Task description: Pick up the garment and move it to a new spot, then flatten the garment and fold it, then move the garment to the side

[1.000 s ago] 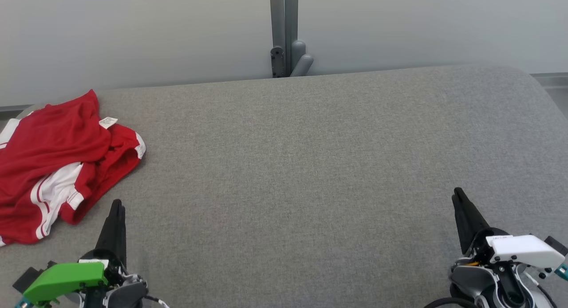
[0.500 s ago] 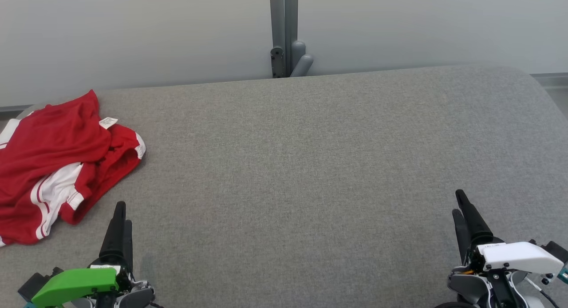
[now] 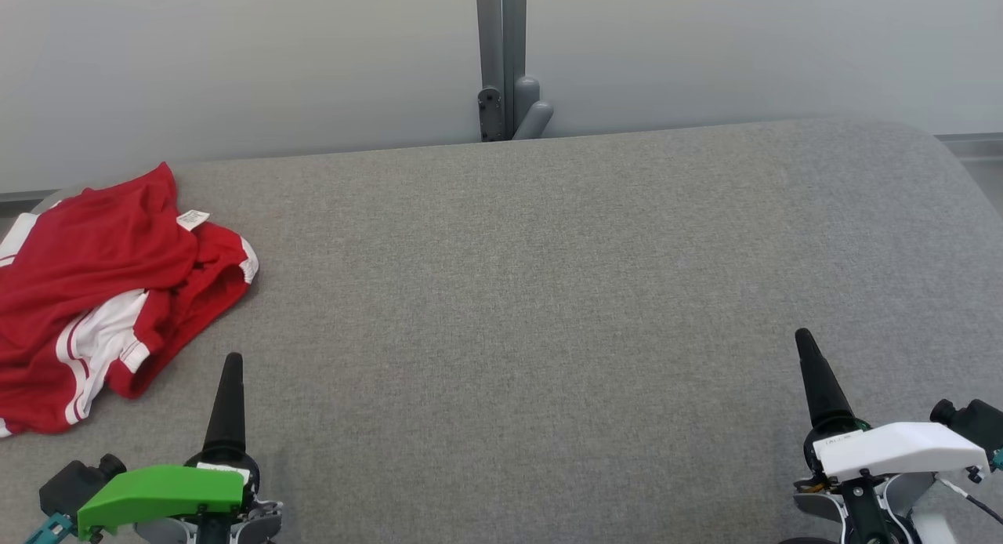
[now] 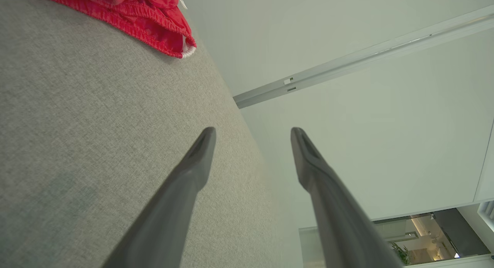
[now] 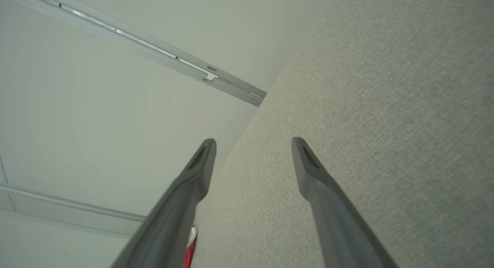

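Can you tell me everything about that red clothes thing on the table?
The red garment is thin, smooth-looking cloth with white panels and red stripes, a gathered elastic edge and a small white label. It lies crumpled in a heap, not flat or folded, at the far left of the grey padded table, partly running out of the head view. Only the table touches it; the left gripper is apart from it, open.

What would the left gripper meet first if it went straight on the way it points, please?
Probably nothing nearby: the left gripper points across the grey table, right of the red garment, toward the pale wall, though height is unclear.
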You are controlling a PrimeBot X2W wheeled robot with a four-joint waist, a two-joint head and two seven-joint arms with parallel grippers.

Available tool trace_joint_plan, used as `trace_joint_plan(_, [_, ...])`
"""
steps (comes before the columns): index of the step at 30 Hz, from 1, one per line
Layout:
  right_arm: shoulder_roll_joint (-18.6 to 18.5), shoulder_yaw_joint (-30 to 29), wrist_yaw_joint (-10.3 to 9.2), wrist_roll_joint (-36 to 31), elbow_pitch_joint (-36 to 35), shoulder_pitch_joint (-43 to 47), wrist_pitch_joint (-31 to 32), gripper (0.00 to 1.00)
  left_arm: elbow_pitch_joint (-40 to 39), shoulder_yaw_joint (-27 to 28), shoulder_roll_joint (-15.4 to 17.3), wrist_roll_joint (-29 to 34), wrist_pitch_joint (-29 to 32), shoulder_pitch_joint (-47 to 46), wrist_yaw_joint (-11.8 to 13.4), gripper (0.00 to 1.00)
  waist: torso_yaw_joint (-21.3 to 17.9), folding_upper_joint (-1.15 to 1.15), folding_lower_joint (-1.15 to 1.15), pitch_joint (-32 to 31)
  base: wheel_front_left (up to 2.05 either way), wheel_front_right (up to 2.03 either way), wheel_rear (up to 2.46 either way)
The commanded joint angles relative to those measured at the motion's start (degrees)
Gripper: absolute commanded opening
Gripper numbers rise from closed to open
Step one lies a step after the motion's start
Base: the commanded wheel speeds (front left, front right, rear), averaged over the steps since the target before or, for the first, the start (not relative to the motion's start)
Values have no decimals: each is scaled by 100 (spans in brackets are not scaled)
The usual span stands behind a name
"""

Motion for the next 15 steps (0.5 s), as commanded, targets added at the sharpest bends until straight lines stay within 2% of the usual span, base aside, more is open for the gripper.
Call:
trace_joint_plan(1, [-32, 10, 2, -263, -128, -47, -61, 100, -103, -22, 81, 196, -47, -52, 27, 100, 1, 0, 0, -3, 0, 0, 0])
trace_joint_plan(15, [-39, 33, 3, -1905, -243, 30, -338, 100, 66, -326, 252, 1885, -352, -50, 103, 100, -6, 0, 0, -16, 0, 0, 0])
